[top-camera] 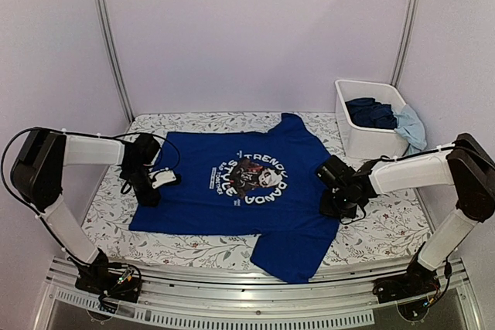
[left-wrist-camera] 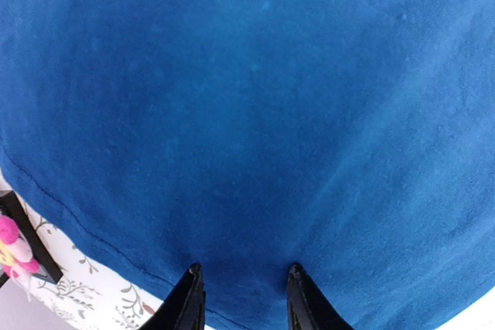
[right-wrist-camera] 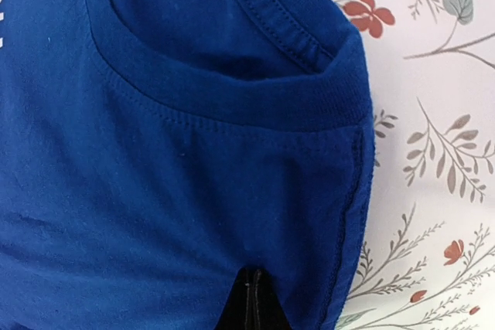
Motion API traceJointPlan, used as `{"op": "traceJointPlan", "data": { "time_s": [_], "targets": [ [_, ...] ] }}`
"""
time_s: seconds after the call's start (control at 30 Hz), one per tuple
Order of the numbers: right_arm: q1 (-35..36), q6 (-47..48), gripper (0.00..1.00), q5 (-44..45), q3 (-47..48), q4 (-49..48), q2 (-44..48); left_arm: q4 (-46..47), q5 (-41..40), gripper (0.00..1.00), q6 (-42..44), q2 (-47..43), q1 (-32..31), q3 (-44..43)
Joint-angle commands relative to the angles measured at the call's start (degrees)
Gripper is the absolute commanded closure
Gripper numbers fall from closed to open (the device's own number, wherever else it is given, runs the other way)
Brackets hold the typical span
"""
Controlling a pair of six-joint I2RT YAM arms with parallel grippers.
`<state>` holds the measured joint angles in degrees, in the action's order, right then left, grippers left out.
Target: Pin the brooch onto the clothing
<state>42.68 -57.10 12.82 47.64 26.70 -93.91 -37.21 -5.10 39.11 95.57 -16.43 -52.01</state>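
Brooch (left-wrist-camera: 9,246) barely shows: pink petals cut off at the left wrist view's edge, on a dark tray (left-wrist-camera: 35,246) just off the clothing (top-camera: 193,199), at its left hem. We cannot tell its facing. Shirt lies flat, long axis left-right, collar right. Left gripper (left-wrist-camera: 243,287) parted, empty, over the hem. Right gripper (right-wrist-camera: 251,303) closed, pinching cloth beside the collar.

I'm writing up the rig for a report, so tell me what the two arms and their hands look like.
The left arm and right arm have white tube links between bulky black joints; a thin black cable loops beside the left one. The left hand and right hand are black, with plain fingers tapering to narrow tips. No markings show.
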Motion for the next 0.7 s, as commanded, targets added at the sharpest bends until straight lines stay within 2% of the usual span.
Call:
{"op": "traceJointPlan", "data": {
  "time_s": [0.0,0.1,0.3,0.5,0.67],
  "targets": [
    [-0.5,-1.0,1.00,-1.4,-2.9,8.3,-0.1,-2.5,2.8,0.62,-0.1,1.5,0.5,-0.4],
    [-0.5,3.1,1.00,-1.3,1.8,8.6,0.4,-5.1,4.5,0.61,-0.3,0.9,0.4,-2.8],
    [-5.2,15.6,1.00,-0.2,19.5,8.9,-1.6,-11.5,9.5,0.57,-1.9,-0.1,0.6,-13.5],
    [-13.9,30.3,0.94,-3.3,43.0,6.5,-13.4,-12.8,9.9,0.54,-5.4,7.4,0.5,-28.5],
    [-19.1,35.4,0.92,-11.7,61.9,3.4,-27.8,-10.2,6.2,0.55,-9.5,16.6,0.6,-39.9]
  ]
}}
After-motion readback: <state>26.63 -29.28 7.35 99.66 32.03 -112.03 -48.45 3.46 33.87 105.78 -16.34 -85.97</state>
